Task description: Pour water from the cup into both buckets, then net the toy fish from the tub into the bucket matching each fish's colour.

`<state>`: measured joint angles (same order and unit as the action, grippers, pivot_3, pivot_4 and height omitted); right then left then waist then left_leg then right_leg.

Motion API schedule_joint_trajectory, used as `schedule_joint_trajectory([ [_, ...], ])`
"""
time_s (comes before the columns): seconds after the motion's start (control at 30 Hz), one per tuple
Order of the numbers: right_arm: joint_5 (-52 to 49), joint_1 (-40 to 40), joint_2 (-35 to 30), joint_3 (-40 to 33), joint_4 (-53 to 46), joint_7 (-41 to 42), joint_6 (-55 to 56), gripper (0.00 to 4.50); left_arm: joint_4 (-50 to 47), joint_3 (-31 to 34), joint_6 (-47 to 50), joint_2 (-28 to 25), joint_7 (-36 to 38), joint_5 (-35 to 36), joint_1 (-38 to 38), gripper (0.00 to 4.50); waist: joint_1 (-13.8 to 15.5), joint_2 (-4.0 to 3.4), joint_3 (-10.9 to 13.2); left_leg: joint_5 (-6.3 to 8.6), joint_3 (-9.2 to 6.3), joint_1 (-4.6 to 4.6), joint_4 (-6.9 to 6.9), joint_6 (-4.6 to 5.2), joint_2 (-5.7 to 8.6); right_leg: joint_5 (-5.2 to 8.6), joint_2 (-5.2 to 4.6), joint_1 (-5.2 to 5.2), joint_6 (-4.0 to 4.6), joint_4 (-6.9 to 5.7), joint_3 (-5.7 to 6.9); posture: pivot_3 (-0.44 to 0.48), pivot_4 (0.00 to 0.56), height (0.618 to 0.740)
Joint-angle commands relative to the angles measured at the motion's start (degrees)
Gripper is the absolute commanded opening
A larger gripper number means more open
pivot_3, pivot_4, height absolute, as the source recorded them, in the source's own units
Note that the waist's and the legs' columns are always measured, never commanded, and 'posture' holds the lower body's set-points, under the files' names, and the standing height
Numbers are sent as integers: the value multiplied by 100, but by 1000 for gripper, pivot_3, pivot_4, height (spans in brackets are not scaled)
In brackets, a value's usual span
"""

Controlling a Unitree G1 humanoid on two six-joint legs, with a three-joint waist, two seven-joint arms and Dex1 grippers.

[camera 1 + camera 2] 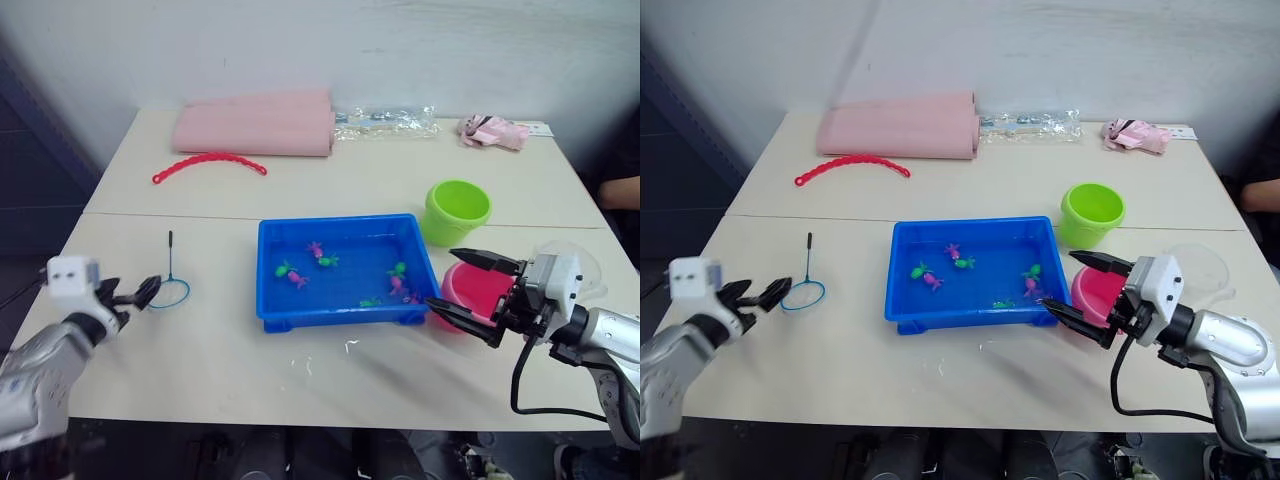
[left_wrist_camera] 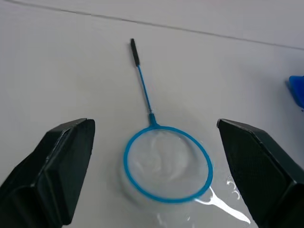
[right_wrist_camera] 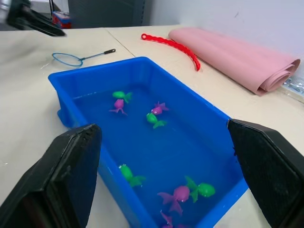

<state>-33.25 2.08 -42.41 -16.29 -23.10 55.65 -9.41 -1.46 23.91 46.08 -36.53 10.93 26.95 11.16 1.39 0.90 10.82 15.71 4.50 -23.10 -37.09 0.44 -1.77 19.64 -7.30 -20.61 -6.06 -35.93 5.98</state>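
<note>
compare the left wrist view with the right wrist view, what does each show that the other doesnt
Left wrist alone: the net's hoop close between the open left gripper's fingers, with a wet patch on the table beside it.
Right wrist alone: green and pink toy fish in the tub's water, the red beaded strip, the pink roll.
Both: the net, the blue tub, the table.

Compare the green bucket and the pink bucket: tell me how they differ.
Colour: the green bucket is lime, the pink bucket pink. Place: the green bucket stands beyond the blue tub's far right corner; the pink bucket stands nearer the robot, beside the tub's near right end. Cover: the green bucket stands in plain view; the open right claw partly hides the pink one. Both are upright, round, alike in size.
</note>
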Motion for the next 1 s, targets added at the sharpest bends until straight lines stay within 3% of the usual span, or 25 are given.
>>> schedule_joint_trajectory([
  [0.03,-155,84,-104,-146,-286,99,-48,4451,770,-219,299,60,-415,-359,766,4500,-8,2,-1,-1,2,-1,1,0,-1,-1,1,-2,-1,0,-2,0,150,740],
  [0.37,-127,21,-149,-216,-373,70,-127,4451,3762,-1180,-521,263,8,-1265,2460,4500,2,13,0,-4,28,-5,0,-1,-2,-5,18,-8,-9,-6,-13,0,150,740],
  [0.5,-295,68,-157,-243,-581,53,-276,4500,4519,-1229,-647,341,-36,-1448,2658,3472,5,9,-3,-10,28,7,-1,1,0,-5,11,-7,-9,-6,-15,0,150,740],
  [0.77,-565,350,-256,-332,-984,-26,-702,4500,4737,-1245,-658,330,557,-1490,2690,116,34,-2,-9,-11,32,31,6,9,12,-5,-15,7,-11,-14,-21,0,150,740],
  [0.9,-549,424,-268,-482,-1049,-73,-730,4500,4122,-1343,-645,-357,1442,-1502,2451,49,10,2,-9,-8,43,26,5,17,19,-10,-18,5,-19,-5,-26,0,150,740],
  [1.0,-822,378,-316,-607,-1207,-184,-977,4500,3354,-1097,-777,-1023,2568,-1090,2170,49,-51,13,-4,-3,59,17,8,12,7,-10,-13,-12,-20,-5,-40,0,150,740],
])
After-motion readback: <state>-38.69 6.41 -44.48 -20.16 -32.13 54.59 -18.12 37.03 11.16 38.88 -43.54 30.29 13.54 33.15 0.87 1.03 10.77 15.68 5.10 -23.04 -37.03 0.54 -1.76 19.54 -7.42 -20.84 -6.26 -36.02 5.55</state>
